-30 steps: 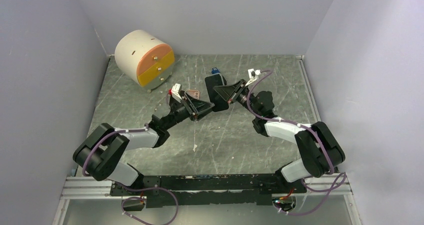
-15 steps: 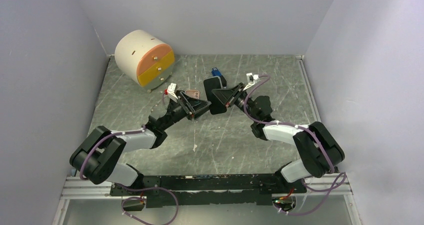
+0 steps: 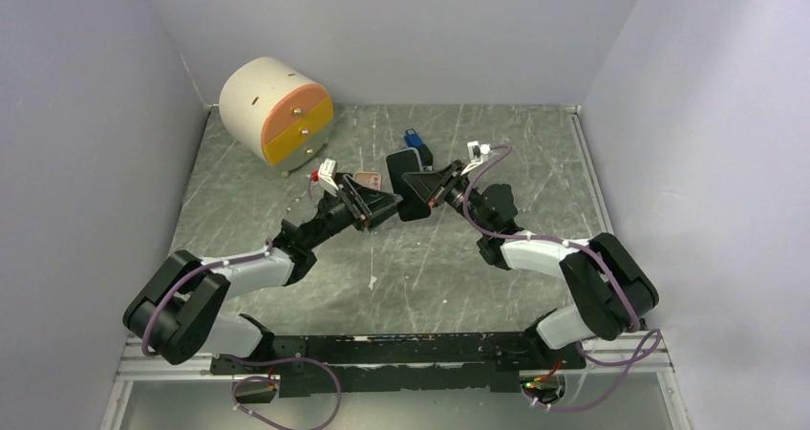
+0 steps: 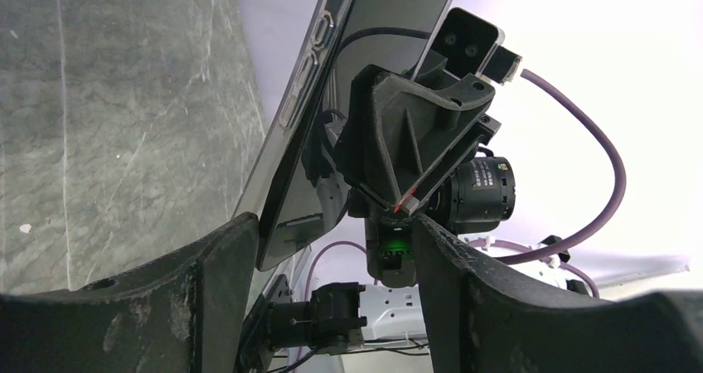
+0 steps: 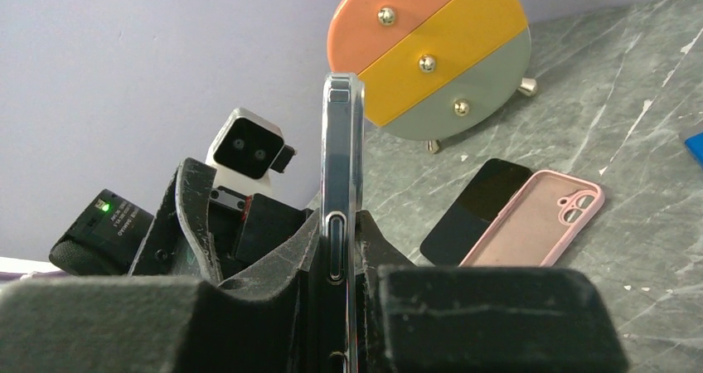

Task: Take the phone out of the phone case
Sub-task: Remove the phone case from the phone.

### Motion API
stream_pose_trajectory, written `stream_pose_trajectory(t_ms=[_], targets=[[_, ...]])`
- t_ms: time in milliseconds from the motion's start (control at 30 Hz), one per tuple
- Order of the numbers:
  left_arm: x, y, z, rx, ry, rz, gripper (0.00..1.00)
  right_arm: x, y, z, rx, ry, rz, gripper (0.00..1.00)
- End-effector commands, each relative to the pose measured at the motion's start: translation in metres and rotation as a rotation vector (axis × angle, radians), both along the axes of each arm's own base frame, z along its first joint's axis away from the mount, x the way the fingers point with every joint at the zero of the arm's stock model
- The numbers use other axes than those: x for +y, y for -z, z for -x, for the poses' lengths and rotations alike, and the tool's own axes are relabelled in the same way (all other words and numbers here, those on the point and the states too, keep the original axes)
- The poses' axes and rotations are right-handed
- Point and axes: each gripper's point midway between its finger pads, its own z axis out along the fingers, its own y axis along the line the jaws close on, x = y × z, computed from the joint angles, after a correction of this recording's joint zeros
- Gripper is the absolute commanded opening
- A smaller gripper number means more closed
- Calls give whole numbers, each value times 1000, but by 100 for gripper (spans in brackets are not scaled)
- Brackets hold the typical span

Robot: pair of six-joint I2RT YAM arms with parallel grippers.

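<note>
My right gripper (image 5: 340, 249) is shut on a dark phone (image 3: 399, 183) in a clear phone case (image 5: 341, 141) and holds it on edge above the table. The case's side buttons face the right wrist camera. My left gripper (image 4: 336, 257) is open and faces the right one closely. The phone's lower corner (image 4: 282, 236) lies just inside the left finger (image 4: 211, 286), while the other finger (image 4: 472, 298) stands well apart from it. In the top view the left gripper (image 3: 380, 205) meets the phone at mid-table.
A pink phone case (image 5: 535, 220) and a black phone (image 5: 477, 211) lie flat on the table behind the grippers. A round drawer unit (image 3: 277, 112) stands at the back left. A blue object (image 3: 413, 137) lies at the back centre. Walls close in the table.
The left jaws have opened wider. The right gripper has carried the phone slightly left, and the left arm has drawn back a little to the left.
</note>
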Motion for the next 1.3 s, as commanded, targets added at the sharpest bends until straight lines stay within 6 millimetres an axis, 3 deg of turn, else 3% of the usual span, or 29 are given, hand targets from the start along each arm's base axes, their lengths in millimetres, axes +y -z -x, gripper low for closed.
stream_pose_trajectory(t_ms=[0, 467, 700, 867, 1100, 1267], targets=[[-3, -73, 11, -178, 26, 121, 71, 11, -11, 15, -23, -62, 2, 0], [-12, -53, 9, -70, 64, 93, 70, -5, -33, 6, -84, 12, -9, 0], [-15, -55, 11, -79, 85, 93, 68, -13, -39, 2, -96, 38, -11, 0], [-18, -70, 15, -139, 111, 157, 65, -12, -39, 1, -92, 27, -21, 0], [-10, -105, 17, -289, 75, 232, 61, -5, -15, 7, -42, -19, -19, 0], [-2, -115, 8, -357, 19, 191, 61, -1, 0, 16, -11, -45, 2, 0]])
